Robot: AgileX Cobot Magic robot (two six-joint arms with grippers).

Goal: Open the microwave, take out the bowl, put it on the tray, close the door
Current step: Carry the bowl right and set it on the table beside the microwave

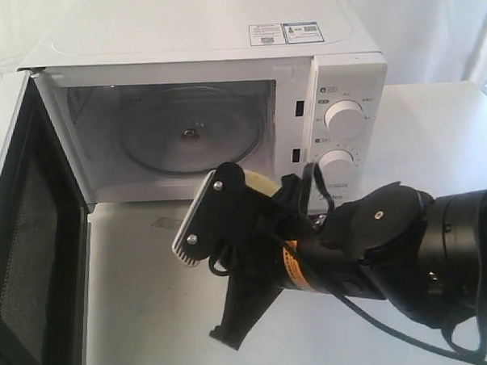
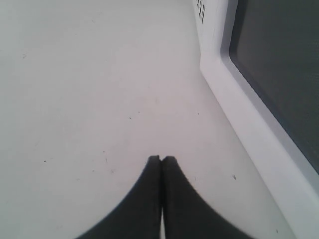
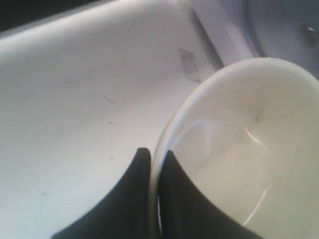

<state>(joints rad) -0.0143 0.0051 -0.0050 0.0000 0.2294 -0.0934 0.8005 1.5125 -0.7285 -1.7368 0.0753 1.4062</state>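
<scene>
Microwave (image 1: 222, 54) stands at the back of the bench (image 1: 152, 316). Door (image 1: 24, 240) is swung wide open to the left. The glass turntable (image 1: 185, 132) shows inside the cavity.

Right end effector (image 3: 155, 167): clenched on the rim of the bowl (image 3: 239, 144), with one finger inside the wall and one outside. The bowl is out of the cavity, held just in front of the opening towards the knob side, over the bench. In the exterior view only a pale-yellow edge shows behind the finger.

Left end effector (image 2: 160, 160): clenched, fingertips touching and gripping nothing. It is low over the bench, just beside the open door.
</scene>
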